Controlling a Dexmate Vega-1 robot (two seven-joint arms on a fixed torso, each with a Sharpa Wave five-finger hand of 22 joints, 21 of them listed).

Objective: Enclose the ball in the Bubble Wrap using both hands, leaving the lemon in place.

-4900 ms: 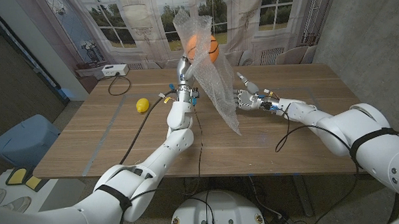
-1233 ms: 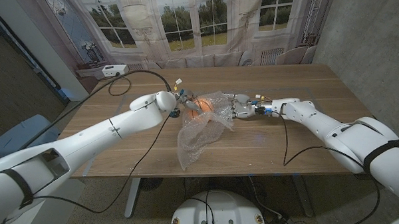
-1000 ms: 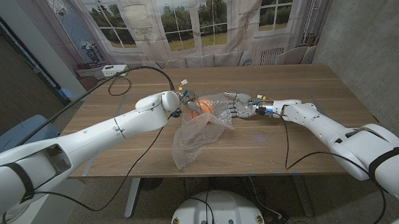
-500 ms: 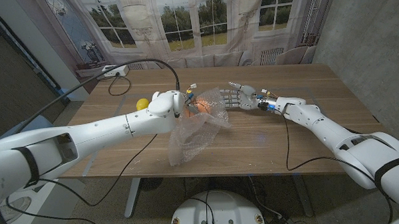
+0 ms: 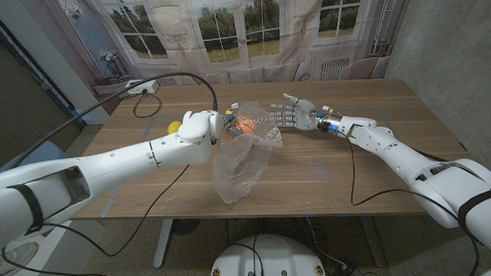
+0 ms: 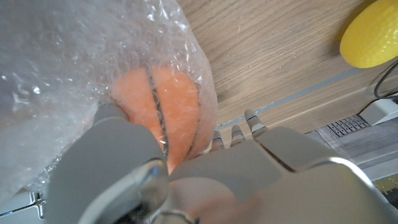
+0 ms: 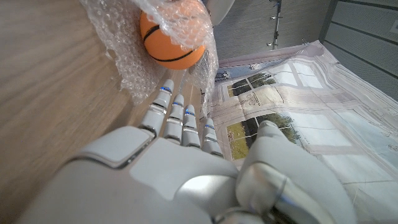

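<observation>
Left hand (image 5: 215,125) open against small orange ball (image 5: 243,126) through clear crinkled bubble wrap (image 5: 245,158), near counter (image 5: 369,150) middle. Right hand (image 5: 295,114) empty, fingers spread, just beside wrap on side opposite left hand. Round yellow lemon (image 5: 174,126) toward counter's left edge.

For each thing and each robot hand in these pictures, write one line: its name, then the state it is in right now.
ball: partly covered by the wrap, one side bare.
Bubble Wrap: crumpled over the ball, loose end trailing toward the table's near edge.
lemon: on the table, uncovered, apart from the wrap.
left hand: open against the wrapped ball.
right hand: empty, fingers spread, just clear of the wrap.
</observation>
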